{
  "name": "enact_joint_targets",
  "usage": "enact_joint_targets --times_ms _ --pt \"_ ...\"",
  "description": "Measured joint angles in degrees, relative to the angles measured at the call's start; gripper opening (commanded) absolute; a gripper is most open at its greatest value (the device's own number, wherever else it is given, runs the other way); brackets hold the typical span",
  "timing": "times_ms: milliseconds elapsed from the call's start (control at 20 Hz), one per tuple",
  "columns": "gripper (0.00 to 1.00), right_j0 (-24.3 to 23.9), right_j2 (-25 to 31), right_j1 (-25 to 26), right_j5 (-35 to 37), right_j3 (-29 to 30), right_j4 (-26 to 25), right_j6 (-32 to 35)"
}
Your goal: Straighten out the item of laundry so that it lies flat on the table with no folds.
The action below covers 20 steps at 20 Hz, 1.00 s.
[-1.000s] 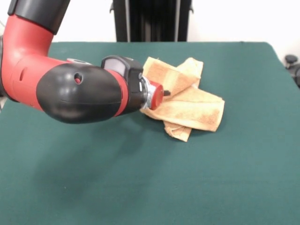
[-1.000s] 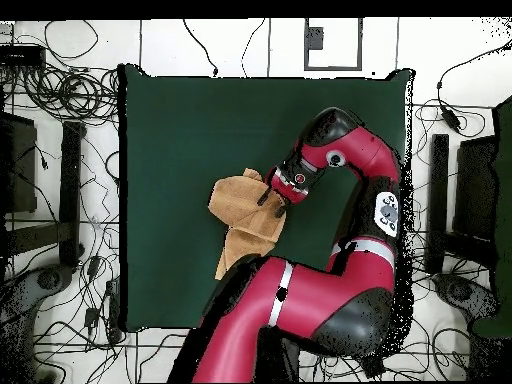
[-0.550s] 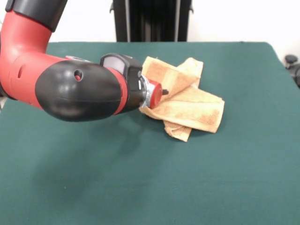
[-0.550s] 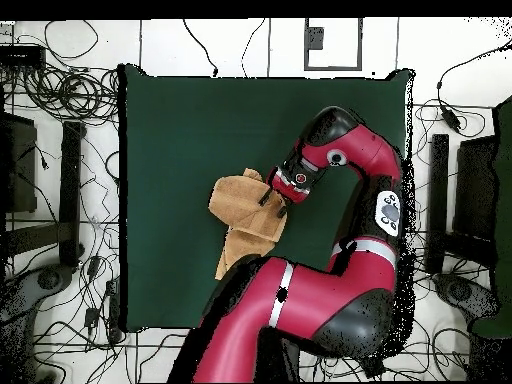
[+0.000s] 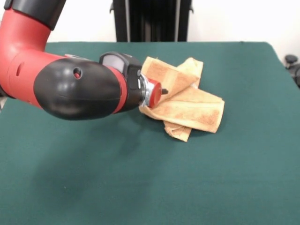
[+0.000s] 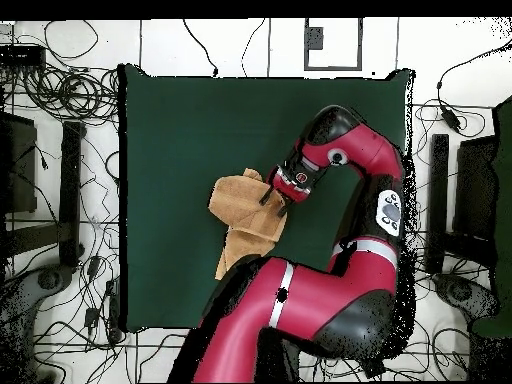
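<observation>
The item of laundry (image 5: 193, 110) is a tan-orange terry towel, crumpled and folded over itself in overlapping layers on the green table (image 5: 211, 178), right of centre toward the far side. The red and black arm reaches in from the left, and my gripper (image 5: 162, 92) sits at the towel's left part, low over the cloth. Its state is hidden by the wrist. In the overhead view the towel (image 6: 240, 208) lies at the table's (image 6: 190, 130) middle left, with my gripper (image 6: 271, 197) at its right edge.
A black stand (image 5: 151, 21) rises behind the table's far edge. Black gear (image 5: 293, 65) sits off the right edge. In the overhead view, cables (image 6: 60, 90) and dark equipment (image 6: 440, 200) surround the table on the floor.
The arm's elbow and wrist have drifted slightly left and up in the front view. The towel's shape and place look the same.
</observation>
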Motion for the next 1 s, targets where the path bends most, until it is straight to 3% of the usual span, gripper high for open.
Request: enact_joint_targets --times_ms 1000 --pt "1.0 -2.37 0.03 -3.07 3.4 -0.01 -4.39 0.0"
